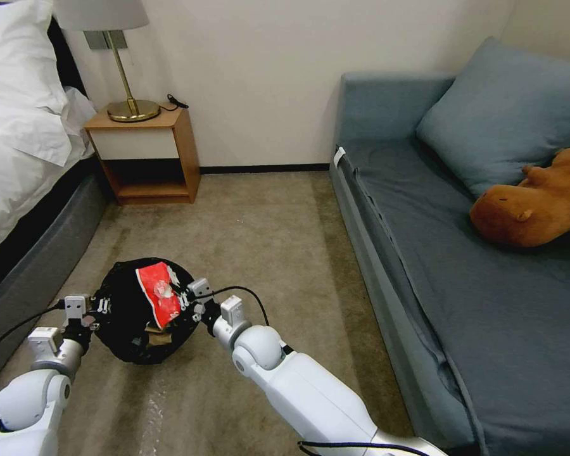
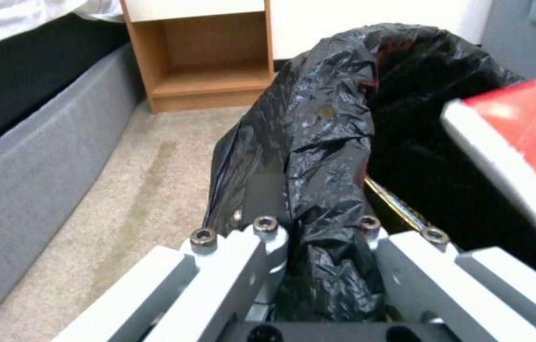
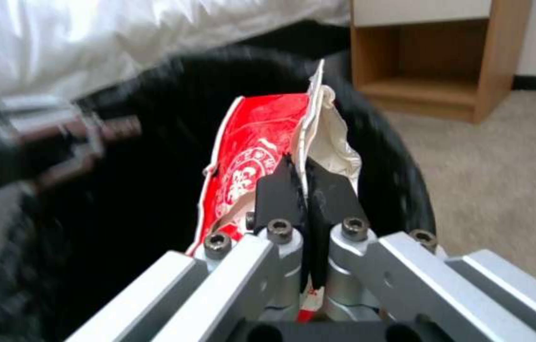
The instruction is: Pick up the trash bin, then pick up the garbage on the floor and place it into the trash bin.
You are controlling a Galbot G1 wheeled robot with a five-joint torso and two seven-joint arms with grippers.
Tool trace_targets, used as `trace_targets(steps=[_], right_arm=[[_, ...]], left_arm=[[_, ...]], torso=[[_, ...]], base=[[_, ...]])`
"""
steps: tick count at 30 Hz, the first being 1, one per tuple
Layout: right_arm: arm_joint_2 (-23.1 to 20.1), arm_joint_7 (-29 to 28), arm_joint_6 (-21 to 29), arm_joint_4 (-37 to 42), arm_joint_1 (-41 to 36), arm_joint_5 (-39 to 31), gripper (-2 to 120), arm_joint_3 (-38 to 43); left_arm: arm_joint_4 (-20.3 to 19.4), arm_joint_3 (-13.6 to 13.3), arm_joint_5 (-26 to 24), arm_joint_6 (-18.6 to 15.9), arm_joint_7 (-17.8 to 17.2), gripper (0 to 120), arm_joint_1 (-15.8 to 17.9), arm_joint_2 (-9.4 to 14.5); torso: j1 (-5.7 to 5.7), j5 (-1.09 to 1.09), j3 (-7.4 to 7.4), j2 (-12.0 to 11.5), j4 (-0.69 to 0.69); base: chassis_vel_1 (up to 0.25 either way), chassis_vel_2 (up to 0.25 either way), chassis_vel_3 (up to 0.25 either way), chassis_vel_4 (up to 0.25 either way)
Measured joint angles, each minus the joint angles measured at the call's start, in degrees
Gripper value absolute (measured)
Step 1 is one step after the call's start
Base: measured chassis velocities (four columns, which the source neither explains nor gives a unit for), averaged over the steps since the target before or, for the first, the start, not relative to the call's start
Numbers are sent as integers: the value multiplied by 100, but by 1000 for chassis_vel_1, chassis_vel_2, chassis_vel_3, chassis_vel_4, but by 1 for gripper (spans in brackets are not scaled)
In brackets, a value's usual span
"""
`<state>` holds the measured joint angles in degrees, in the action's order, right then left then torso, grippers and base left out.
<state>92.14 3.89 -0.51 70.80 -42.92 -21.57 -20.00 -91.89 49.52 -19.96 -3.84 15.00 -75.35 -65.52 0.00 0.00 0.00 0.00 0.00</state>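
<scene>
We have the red-and-white snack packet (image 1: pixel 160 294) directly over the open mouth of the trash bin (image 1: pixel 121 316), so the relation that matters is vertical: the bin's dark interior lies straight below the packet. The packet's long axis runs across the opening, angled from the far rim toward our right side, and most of its length overhangs the cavity rather than the rim. In the right wrist view its lower end is pinched between the dark pads of our right end effector (image 3: pixel 306 190), which is clamped narrow on it; the crumpled white inner face (image 3: pixel 334 137) stands up above the pads.

The right end effector (image 1: pixel 193 303) sits at the bin's right rim. The left end effector (image 1: pixel 98 308) grips the opposite rim, its jaws closed narrow on a fold of the black liner (image 2: pixel 325 156), and we judge that it carries the bin clear of the carpet (image 1: pixel 266 240).

Inside the bin we see a scrap of brown (image 1: pixel 158 335). Since the right arm already holds the packet above the opening, we judge that a release there should drop it in. Bed (image 1: pixel 19 158) and nightstand (image 1: pixel 145 158) stand side by side, the sofa (image 1: pixel 462 253) well apart.
</scene>
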Motion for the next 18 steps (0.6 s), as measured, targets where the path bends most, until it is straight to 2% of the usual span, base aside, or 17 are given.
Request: trace_targets(steps=[6, 8, 9, 12, 13, 16, 17, 18], right_arm=[[7, -218, -205, -405, -149, 429, 1, 73], [6, -261, -209, -426, -210, 522, 13, 50], [6, -261, -209, -426, -210, 522, 13, 50], [5, -265, -209, -426, -237, 544, 28, 42], [5, -265, -209, -426, -237, 544, 28, 42], [3, -264, -200, -377, -239, 539, 41, 20], [3, -264, -200, -377, -239, 539, 41, 20], [3, -259, -191, -344, -239, 532, 50, -3]], left_arm=[[-84, -34, 23, -35, -7, 5, -29, -81], [-99, -32, 25, -40, -16, 5, -40, -88], [-99, -32, 25, -40, -16, 5, -40, -88], [-100, -19, 26, -40, -19, 5, -63, -99], [-100, -19, 26, -40, -19, 5, -63, -99], [-100, -16, 35, -40, -19, 5, -77, -118], [-100, -16, 35, -40, -19, 5, -77, -118], [-100, -15, 40, -39, -19, 5, -77, -124]], torso=[[0, 0, 0, 0, -1], [0, 0, 0, 0, 0], [0, 0, 0, 0, 0], [0, 0, 0, 0, 0], [0, 0, 0, 0, 0], [0, 0, 0, 0, 0], [0, 0, 0, 0, 0], [0, 0, 0, 0, 0]], base=[[0, 0, 0, 0], [0, 0, 0, 0], [0, 0, 0, 0], [0, 0, 0, 0], [0, 0, 0, 0], [0, 0, 0, 0], [0, 0, 0, 0], [0, 0, 0, 0]])
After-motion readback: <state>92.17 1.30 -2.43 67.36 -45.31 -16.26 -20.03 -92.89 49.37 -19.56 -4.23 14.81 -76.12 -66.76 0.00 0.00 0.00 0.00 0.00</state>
